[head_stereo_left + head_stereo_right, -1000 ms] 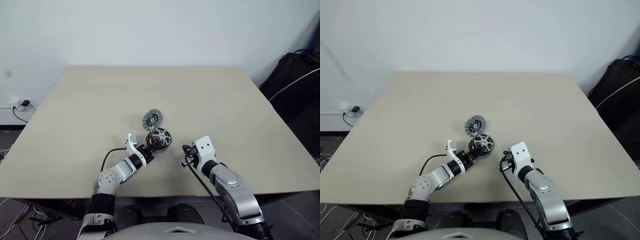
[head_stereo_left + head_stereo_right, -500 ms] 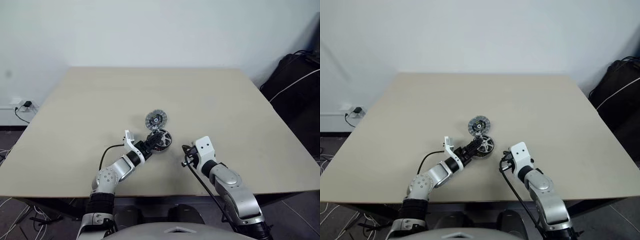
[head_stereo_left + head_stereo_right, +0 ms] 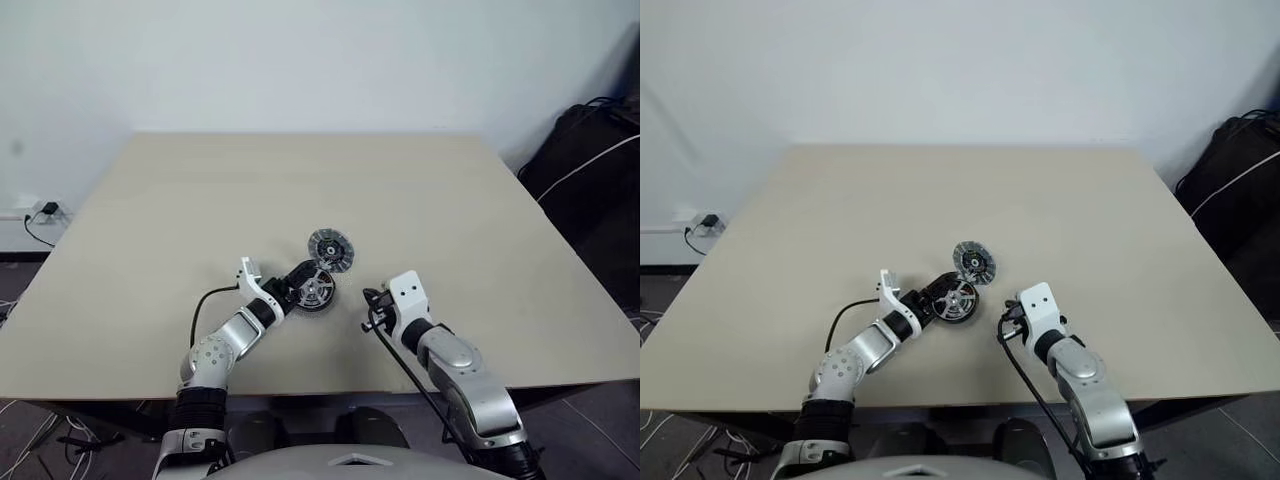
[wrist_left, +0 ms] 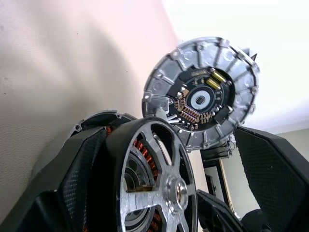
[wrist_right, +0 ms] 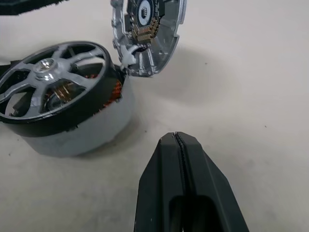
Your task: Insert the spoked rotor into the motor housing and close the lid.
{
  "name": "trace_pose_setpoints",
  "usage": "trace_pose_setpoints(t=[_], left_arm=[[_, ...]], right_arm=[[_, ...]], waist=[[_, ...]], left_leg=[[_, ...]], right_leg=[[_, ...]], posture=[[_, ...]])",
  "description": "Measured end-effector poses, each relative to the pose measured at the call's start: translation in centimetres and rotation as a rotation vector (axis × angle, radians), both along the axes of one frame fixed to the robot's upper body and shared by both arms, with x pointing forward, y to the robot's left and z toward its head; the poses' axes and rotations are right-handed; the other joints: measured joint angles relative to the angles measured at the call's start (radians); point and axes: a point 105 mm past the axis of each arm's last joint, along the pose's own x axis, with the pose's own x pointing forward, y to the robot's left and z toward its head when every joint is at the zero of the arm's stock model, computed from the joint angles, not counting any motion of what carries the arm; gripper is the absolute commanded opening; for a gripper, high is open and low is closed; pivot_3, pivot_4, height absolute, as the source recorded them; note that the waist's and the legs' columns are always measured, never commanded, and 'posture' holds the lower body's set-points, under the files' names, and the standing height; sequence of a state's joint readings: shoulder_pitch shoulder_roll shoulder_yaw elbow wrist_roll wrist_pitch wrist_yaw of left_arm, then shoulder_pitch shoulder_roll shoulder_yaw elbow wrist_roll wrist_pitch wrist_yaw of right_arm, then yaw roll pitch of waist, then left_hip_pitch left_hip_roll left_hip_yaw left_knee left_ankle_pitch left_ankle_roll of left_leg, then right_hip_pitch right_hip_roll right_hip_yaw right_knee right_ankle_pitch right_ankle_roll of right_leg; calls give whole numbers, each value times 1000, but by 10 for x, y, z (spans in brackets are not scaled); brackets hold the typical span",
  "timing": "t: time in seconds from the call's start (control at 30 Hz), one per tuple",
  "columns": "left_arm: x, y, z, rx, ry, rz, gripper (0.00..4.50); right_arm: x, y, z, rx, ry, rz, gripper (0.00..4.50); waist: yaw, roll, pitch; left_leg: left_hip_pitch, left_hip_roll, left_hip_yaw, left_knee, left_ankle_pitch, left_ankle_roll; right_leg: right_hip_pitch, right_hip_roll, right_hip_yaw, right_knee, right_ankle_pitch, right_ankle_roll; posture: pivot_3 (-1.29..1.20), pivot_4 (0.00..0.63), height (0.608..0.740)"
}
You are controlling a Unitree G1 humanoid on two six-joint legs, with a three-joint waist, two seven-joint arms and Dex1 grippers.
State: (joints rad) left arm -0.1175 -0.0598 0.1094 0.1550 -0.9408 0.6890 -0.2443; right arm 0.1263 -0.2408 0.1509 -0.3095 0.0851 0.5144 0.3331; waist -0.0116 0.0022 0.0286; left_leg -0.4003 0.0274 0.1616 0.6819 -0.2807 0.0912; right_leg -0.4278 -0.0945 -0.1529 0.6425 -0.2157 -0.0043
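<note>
The spoked rotor sits only partly in the motor housing, its dark rim standing above the cup's top and copper windings showing between the spokes; the pair rests on the table near its front edge, close to centre. So, as I judge it, the insertion is not done yet. The lid is not on yet: it stands tilted on its edge at about one o'clock from the housing, its lower rim touching the housing's top edge, its inner face with the small centre hub turned toward me.

My left gripper reaches in from eight o'clock of the housing, my two fingers spread wide on either side of it, clamping nothing. My right gripper hovers at about four o'clock, a little apart, its fingers pressed together and empty.

What remains is to press the rotor fully down into the housing, then bring the lid flat over the rotor and seat it.
</note>
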Motion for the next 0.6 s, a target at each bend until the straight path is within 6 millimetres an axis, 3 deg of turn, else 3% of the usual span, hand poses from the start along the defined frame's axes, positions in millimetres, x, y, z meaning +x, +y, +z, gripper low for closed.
trace_pose_setpoints(t=[0.6], left_arm=[[-9, -15, 8, 71, -130, -74, 4473]], right_arm=[[0, 0, 0, 0, 1, 1, 0]], waist=[[0, 0, 2]], left_leg=[[-1, 0, 0, 0, -1, 2]], right_leg=[[0, 0, 0, -1, 0, 0]], posture=[[0, 0, 740]])
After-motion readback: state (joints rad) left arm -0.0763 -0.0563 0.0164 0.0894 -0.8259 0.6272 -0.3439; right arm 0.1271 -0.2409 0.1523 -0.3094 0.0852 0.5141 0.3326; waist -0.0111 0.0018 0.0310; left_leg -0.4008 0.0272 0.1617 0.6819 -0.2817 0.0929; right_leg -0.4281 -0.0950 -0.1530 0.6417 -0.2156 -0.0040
